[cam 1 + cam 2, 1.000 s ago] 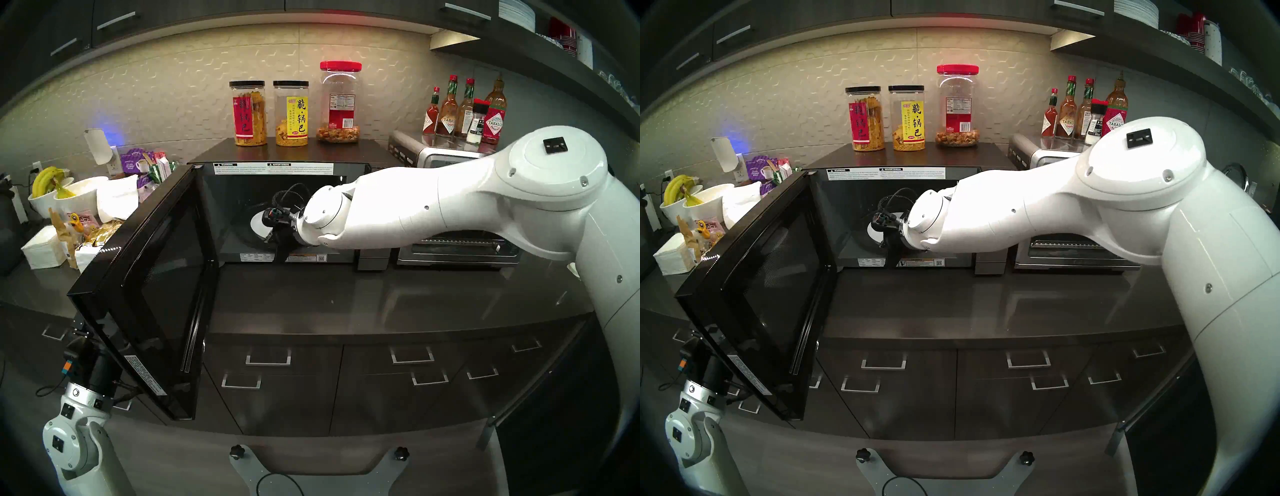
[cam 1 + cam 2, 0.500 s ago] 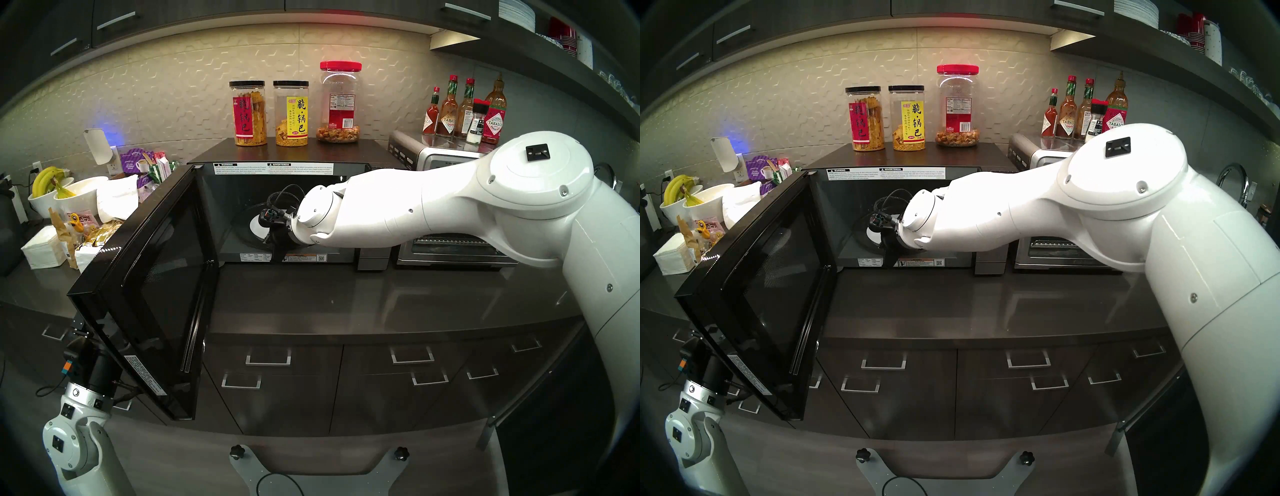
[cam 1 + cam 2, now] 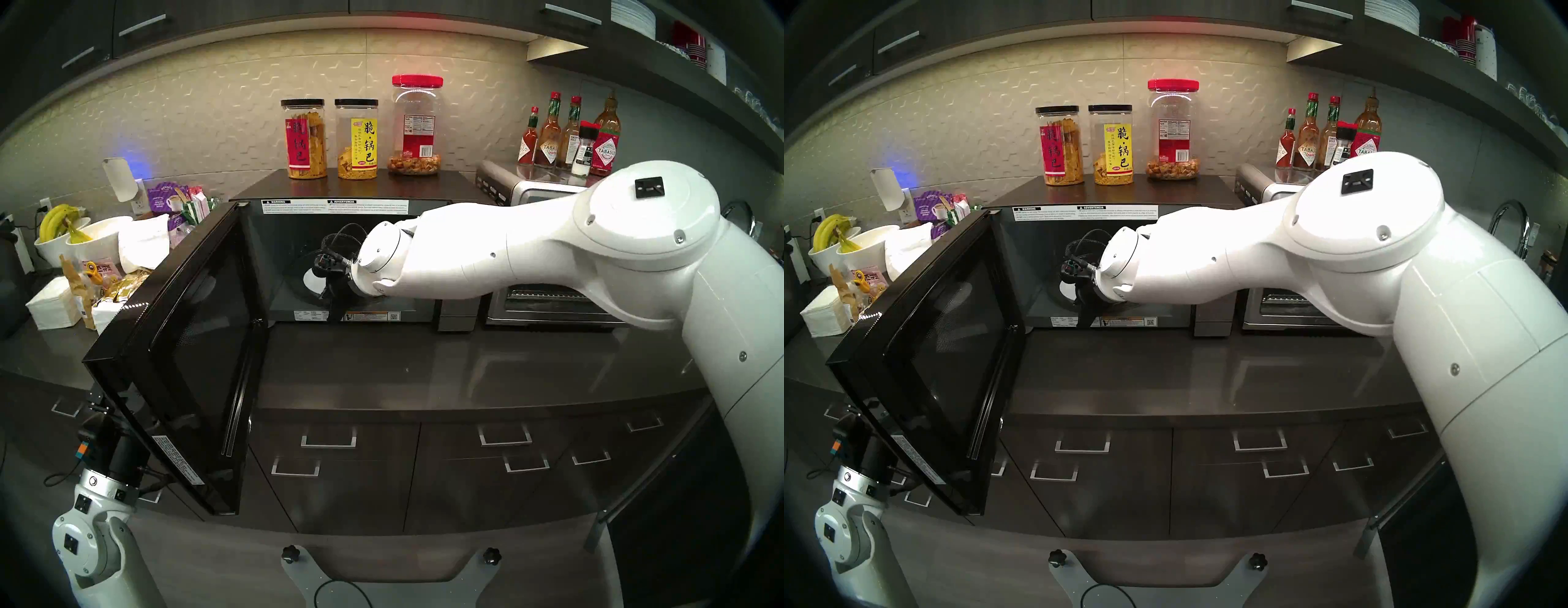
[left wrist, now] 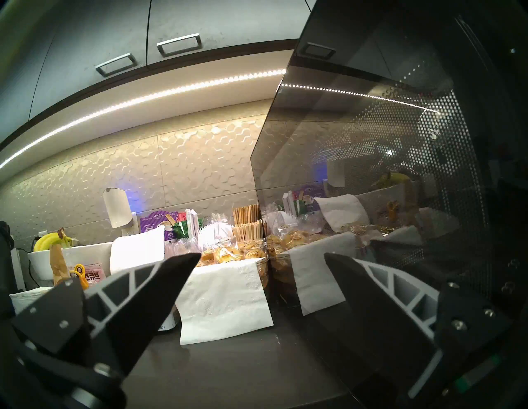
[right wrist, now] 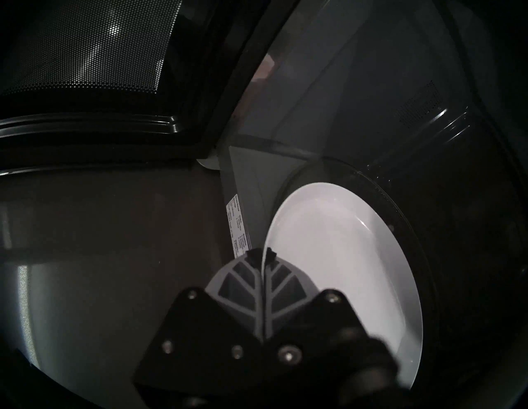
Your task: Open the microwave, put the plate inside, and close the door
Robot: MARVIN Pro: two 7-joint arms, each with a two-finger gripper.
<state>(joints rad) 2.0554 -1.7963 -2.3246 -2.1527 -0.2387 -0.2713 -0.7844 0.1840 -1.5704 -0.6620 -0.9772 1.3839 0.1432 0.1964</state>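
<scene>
Head stereo left: microwave (image 3: 424, 187) stood with its door (image 3: 186, 352) swung wide to the left. Right arm reached into the cavity; right gripper (image 3: 329, 288) mostly hidden behind the wrist, its fingers not readable there. A white sliver of the plate (image 3: 312, 283) showed over the glass turntable (image 3: 297, 293). Toaster oven (image 3: 547, 305) sat just beside, to the right.

Head stereo right: nearly the same. Plate (image 3: 1067, 289) low inside the cavity, left arm parked below the door's outer corner.

Left wrist: left gripper (image 4: 263, 271) held nothing, fingers spread wide, beside the door's glossy outer face (image 4: 371, 171). Napkins (image 4: 225, 297) and snack packets lay beyond on the counter.

Right wrist: right gripper (image 5: 263, 258) pinched the plate's near rim (image 5: 337, 257), fingers pressed together on it. Plate hung over the turntable (image 5: 400, 205); contact with it could not be told.

Judged: rigid, glazed, likely slippery and breakable ceramic, moderately heavy for an edge pinch. Best held at the raised rim, level, and released only once resting.
</scene>
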